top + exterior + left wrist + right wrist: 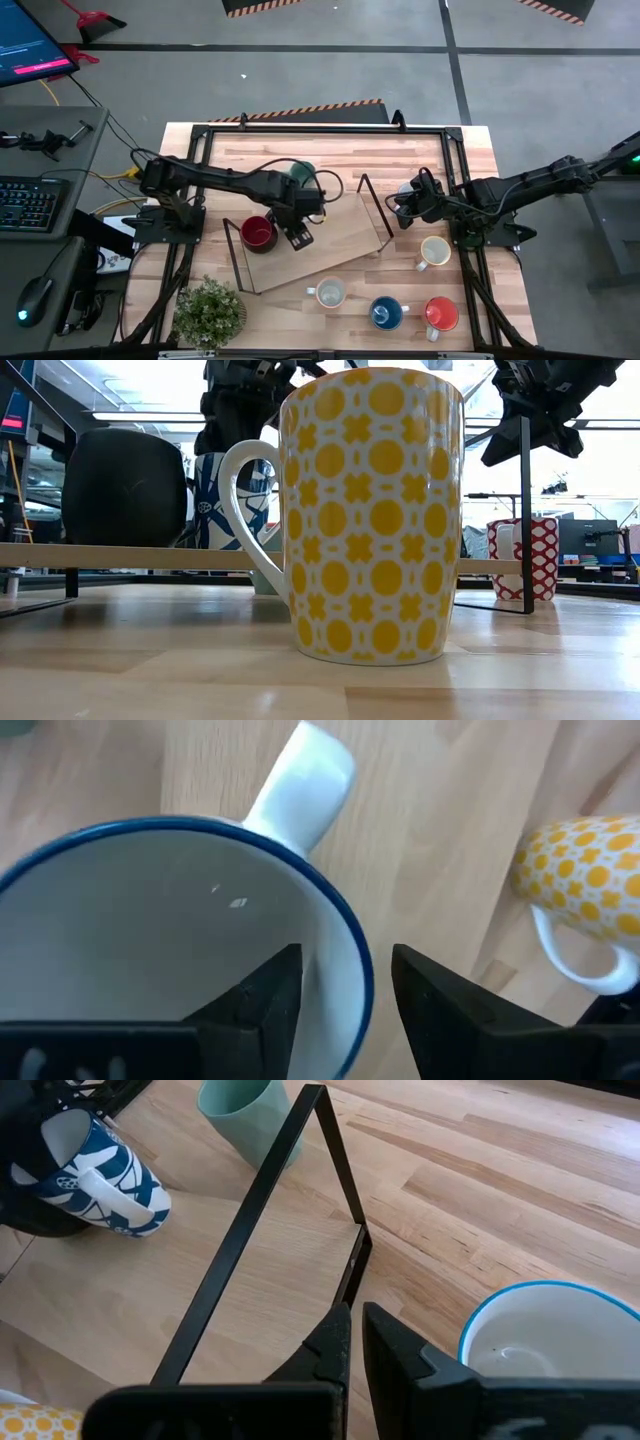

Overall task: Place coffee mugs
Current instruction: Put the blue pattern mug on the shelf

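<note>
Wooden table (350,150); left gripper (345,995) jaws straddle blue-rimmed mug (150,920) wall, body cropped; right gripper (355,1342) jaws nearly closed, empty.

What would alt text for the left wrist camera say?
The left hand straddles the blue rim of a white-lined mug, one finger inside and one outside. The mug's white handle points away over the wooden table, and a yellow-patterned mug lies beyond.

Robotics lab, monitor (30,45), keyboard (28,203)
</note>
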### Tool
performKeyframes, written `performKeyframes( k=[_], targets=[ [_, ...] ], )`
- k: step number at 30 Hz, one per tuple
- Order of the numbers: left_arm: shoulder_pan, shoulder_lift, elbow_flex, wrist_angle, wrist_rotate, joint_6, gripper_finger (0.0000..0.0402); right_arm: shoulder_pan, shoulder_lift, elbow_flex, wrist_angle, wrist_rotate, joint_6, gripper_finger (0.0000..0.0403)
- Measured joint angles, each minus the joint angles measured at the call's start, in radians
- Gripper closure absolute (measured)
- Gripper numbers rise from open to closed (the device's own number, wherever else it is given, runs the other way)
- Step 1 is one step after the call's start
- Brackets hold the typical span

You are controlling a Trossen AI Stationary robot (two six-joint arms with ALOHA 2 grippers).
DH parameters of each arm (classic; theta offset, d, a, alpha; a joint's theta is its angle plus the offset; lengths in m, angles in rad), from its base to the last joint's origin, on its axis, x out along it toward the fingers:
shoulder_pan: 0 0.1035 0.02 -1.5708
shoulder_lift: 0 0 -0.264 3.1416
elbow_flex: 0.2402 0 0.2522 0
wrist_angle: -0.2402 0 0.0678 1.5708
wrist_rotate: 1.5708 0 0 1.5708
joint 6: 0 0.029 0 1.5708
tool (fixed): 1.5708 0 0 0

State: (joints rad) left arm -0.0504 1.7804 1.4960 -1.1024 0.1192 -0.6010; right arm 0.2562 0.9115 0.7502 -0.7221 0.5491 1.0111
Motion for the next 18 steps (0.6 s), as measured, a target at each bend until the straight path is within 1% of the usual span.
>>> performKeyframes(
  k=[8, 11, 16, 18],
  targets=[
    [0.018, -0.045, 0.000, 0.000, -0.003, -0.015, 0.0254, 0.000, 0.021, 0.000, 0.000, 0.000, 0.001, 0.0391],
    [0.036, -0.054, 0.005, -0.003, -0.013, 0.009, 0.0254, 0.000, 0.041, 0.000, 0.003, -0.001, 0.001, 0.0391],
    [0.076, -0.053, 0.065, -0.028, -0.010, 0.051, 0.0254, 0.000, 0.068, 0.000, 0.014, -0.022, 0.005, 0.0391],
    [0.090, -0.052, 0.099, -0.036, -0.004, 0.072, 0.0254, 0.000, 0.068, 0.000, 0.045, -0.033, 0.008, 0.0391]
  ],
)
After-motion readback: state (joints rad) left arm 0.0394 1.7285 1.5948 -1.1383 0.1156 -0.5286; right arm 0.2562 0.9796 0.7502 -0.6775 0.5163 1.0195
